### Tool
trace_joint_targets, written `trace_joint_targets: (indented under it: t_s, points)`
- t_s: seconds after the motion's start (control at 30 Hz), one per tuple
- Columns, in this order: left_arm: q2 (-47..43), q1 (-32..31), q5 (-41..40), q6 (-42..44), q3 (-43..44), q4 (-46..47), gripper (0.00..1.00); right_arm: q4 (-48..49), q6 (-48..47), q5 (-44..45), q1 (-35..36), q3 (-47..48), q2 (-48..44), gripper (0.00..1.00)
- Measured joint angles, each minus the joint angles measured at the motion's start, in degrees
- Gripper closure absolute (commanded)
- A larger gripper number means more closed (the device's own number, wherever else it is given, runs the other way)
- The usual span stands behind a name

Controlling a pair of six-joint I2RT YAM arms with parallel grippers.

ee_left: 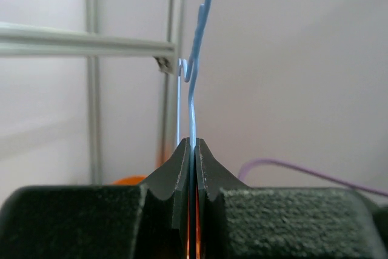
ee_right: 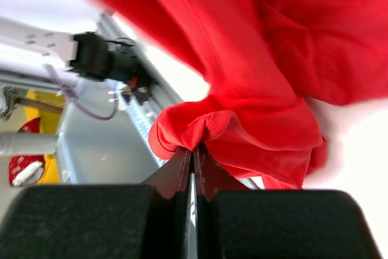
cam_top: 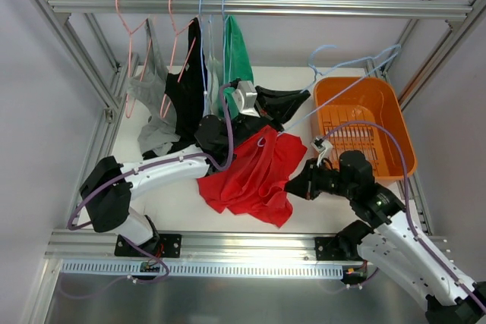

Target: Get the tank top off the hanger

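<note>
Nearest my left wrist lens is my left gripper [ee_left: 193,145], jaws pressed all but together on the thin light-blue wire of the hanger [ee_left: 193,119], with nothing else between them. From above, to the far left, grey, black and green garments [cam_top: 186,85] hang from the rail [cam_top: 304,7] (none of my business). The hanger slants from the middle of the table [cam_top: 171,202] up over the orange basket [cam_top: 406,149] on the right. Its low end runs into the top edge of the red tank top [cam_top: 254,176], which lies crumpled on the table between my two arms. Whether a strap is looped over the wire there I cannot tell for sure, though it looks so. To its right my right gripper [ee_right: 193,150] is closed tight on a bunched fold of the red cloth at the edge of the heap.

I judge the top light, limp and stretchy: it will drape and drag, give before it slides, and snag on the wire's end sooner than tear. A thick gathered fold close to the strap is the place to pinch, since a hold far down the body only stretches the knit. The wire is stiff but thin and slick, so it may twist in my left grip if the pull goes sideways
</note>
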Motion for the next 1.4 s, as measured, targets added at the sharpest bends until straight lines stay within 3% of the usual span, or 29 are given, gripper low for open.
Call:
trace_joint_targets:
  t_s: [0.13, 0.37, 0.5, 0.6, 0.63, 0.67, 0.7, 0.73, 0.77, 0.8, 1.0, 1.1, 1.27, 1.4]
  points:
    - [0.0, -0.4, -4.5, 6.7, 1.7, 1.8, 1.00, 0.2, 0.4, 4.9, 2.1, -0.9, 4.1, 1.00]
    - [2.2, -1.2, -6.0, 29.5, 12.5, 3.4, 1.00, -2.5, -1.9, 19.7, 19.0, 4.7, 21.1, 1.00]
    - [2.3, -1.9, -5.2, 39.9, 14.9, 5.2, 1.00, -3.9, -1.9, 26.4, 20.4, 4.9, 21.2, 1.00]
    - [0.5, -2.4, -4.3, 43.2, 11.0, 5.8, 1.00, -4.5, -2.0, 29.8, 20.4, 4.9, 20.0, 1.00]
    - [0.0, -2.8, -4.3, 43.9, 9.3, 5.8, 1.00, -4.5, -2.1, 30.6, 20.4, 4.9, 19.5, 0.97]
    - [-0.7, -3.3, -4.7, 44.2, 7.3, 5.9, 1.00, -4.5, -2.1, 31.1, 20.4, 4.9, 19.1, 0.72]
    - [-1.6, -4.1, -5.4, 44.4, 4.9, 5.7, 1.00, -4.6, -2.1, 31.6, 20.4, 5.0, 18.9, 0.55]
    - [-2.6, -4.8, -6.0, 44.5, 2.6, 5.6, 1.00, -4.7, -2.0, 32.0, 20.4, 5.2, 18.9, 0.22]
    - [-4.2, -6.2, -6.9, 44.7, -0.7, 5.4, 1.00, -4.9, -2.0, 32.4, 20.4, 5.4, 18.9, 0.08]
    - [-6.0, -8.1, -8.1, 45.4, -4.1, 5.1, 1.00, -4.9, -2.3, 32.7, 20.4, 5.6, 18.8, 0.02]
    - [-17.7, -22.4, -21.4, 47.8, -18.4, 4.5, 1.00, -9.0, -3.5, 37.1, 20.2, 8.3, 14.3, 0.01]
    - [-22.2, -23.6, -29.9, 44.9, -20.1, 4.3, 1.00, -12.7, -4.0, 39.8, 19.3, 11.2, 11.2, 0.00]
    - [-23.5, -22.9, -45.7, 40.0, -11.1, -1.5, 1.00, -17.4, -4.7, 42.8, 17.7, 14.3, 6.9, 0.00]
    - [-20.2, -17.7, -53.7, 29.6, 3.8, -17.7, 1.00, -20.8, -5.0, 43.9, 17.5, 14.6, 4.4, 0.01]
